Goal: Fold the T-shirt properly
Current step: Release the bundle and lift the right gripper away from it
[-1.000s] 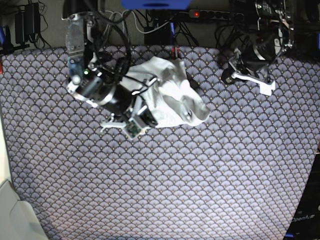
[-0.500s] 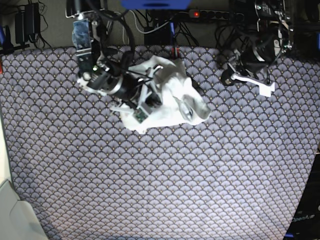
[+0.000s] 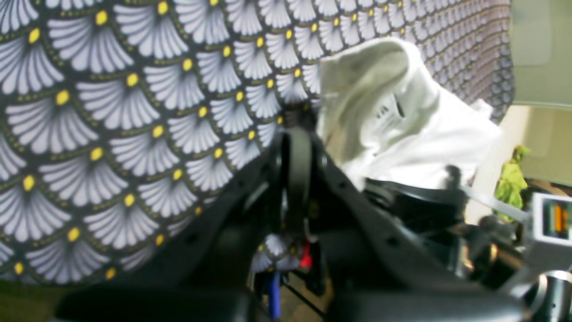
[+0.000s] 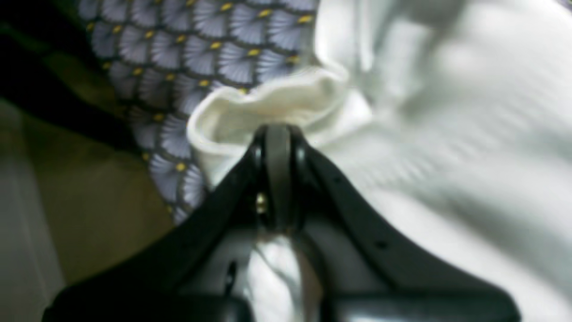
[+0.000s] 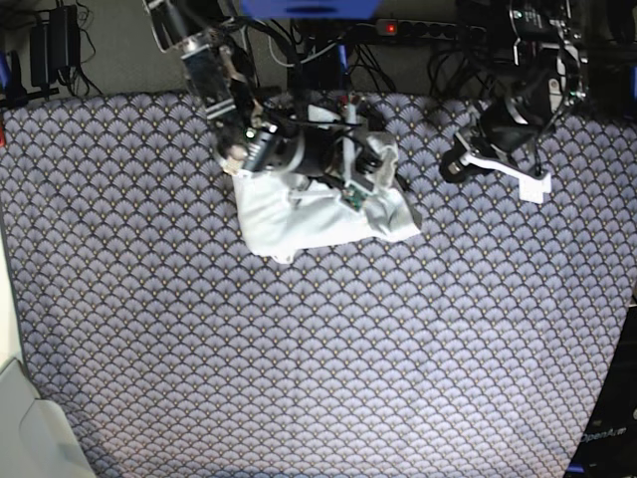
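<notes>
- The T-shirt lay bunched and wrinkled near the desk's far edge, not yet a neat fold.
- The right end effector pinched a hem fold.
- The left end effector was closed, empty, apart from it.
- Flattening and most folds likely remained.

1. The T-shirt lies bunched on the tabletop, near its far edge and a little left of centre in the base view.
2. The right gripper sits over the shirt's far right part, its fingers closed on a fold of cloth.
3. The left gripper is right of the shirt, apart from it.
4. A power strip lies behind the tabletop.
</notes>
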`<act>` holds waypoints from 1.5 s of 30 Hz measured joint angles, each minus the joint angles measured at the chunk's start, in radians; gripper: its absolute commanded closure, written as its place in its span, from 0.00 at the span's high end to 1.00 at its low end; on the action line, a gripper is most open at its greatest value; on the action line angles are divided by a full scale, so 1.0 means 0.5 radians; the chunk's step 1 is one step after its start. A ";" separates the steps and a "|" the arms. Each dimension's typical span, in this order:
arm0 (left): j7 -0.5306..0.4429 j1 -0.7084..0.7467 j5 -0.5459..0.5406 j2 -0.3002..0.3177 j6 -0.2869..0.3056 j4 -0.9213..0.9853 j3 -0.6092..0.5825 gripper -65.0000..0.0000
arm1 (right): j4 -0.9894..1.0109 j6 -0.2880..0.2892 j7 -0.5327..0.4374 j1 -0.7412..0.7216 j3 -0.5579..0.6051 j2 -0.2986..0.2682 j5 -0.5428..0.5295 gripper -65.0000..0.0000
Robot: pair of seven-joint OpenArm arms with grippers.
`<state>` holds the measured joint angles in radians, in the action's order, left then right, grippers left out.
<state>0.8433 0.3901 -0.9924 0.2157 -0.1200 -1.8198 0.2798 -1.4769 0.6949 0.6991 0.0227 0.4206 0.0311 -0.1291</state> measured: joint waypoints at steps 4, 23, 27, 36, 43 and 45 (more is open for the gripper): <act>0.002 0.002 -0.001 0.001 0.001 -0.004 0.000 0.00 | 0.191 0.002 -0.144 -0.078 0.000 -0.001 -0.014 0.00; 0.000 -0.011 0.004 -0.014 0.002 -0.113 -0.166 0.00 | -0.222 0.010 -0.127 -0.134 -0.284 -0.224 0.021 0.00; 0.003 -0.030 0.007 -0.022 0.001 -0.108 -0.221 0.00 | -0.007 0.025 -0.178 -0.249 -0.407 -0.266 -0.037 0.00; 0.014 -0.103 0.005 -0.044 -0.006 0.009 -0.215 0.01 | 0.047 0.024 -0.239 -0.204 -0.535 -0.365 -0.060 0.00; 0.008 -0.105 0.001 -0.044 0.001 -0.017 -0.215 0.07 | -0.191 -0.006 -0.216 0.003 -0.529 -0.371 -0.020 0.00; 0.005 -0.111 0.000 -0.044 0.001 -0.018 -0.215 0.17 | -0.237 -0.001 -0.194 0.045 -0.523 -0.372 -0.014 0.00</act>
<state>0.8459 0.3347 -0.9924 0.1936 -0.1196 -1.8290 0.1722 -1.5951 0.6945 0.6022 0.0452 0.1589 -0.1547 -0.1360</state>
